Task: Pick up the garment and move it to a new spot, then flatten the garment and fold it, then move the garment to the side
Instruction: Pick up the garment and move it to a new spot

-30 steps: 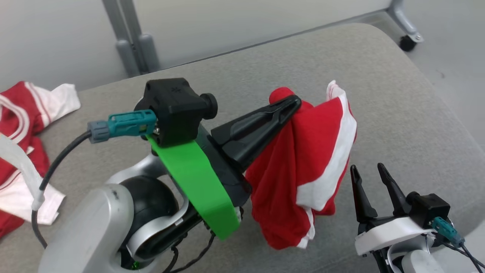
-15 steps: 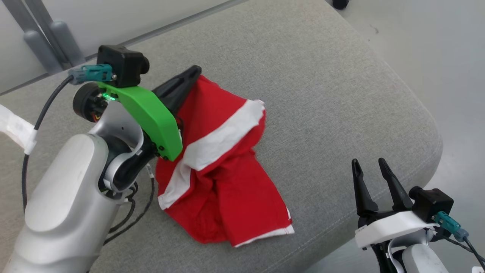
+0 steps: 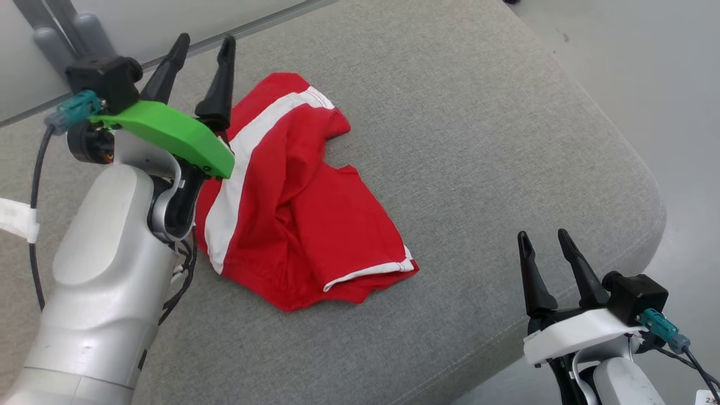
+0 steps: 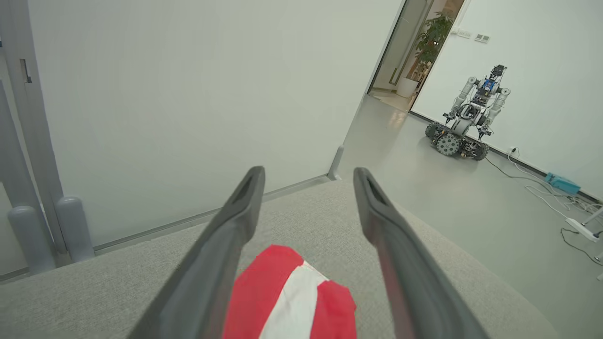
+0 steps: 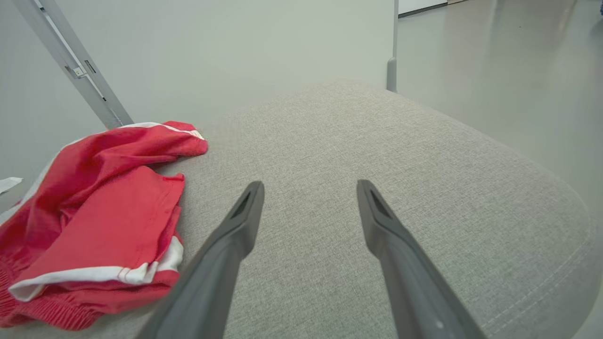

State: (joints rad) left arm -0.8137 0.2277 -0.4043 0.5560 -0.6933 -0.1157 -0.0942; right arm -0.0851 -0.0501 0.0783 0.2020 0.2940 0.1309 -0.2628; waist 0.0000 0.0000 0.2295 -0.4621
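Grey cushion carries your crumpled red garment. Your left end effector and right end effector both gape wide, empty.

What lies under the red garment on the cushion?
The red garment lies crumpled on the grey cushion, which shows beside it. Its own lower layers and the cushion part beneath are covered, so anything there cannot be seen.

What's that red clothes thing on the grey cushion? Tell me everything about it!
The red garment looks like soft, thin cloth, maybe shorts, with a white stripe along one side and white trim at a hem. It lies crumpled and partly folded over itself, not flat, on the grey fabric cushion. The left gripper stands open by its far left edge, gripping nothing.
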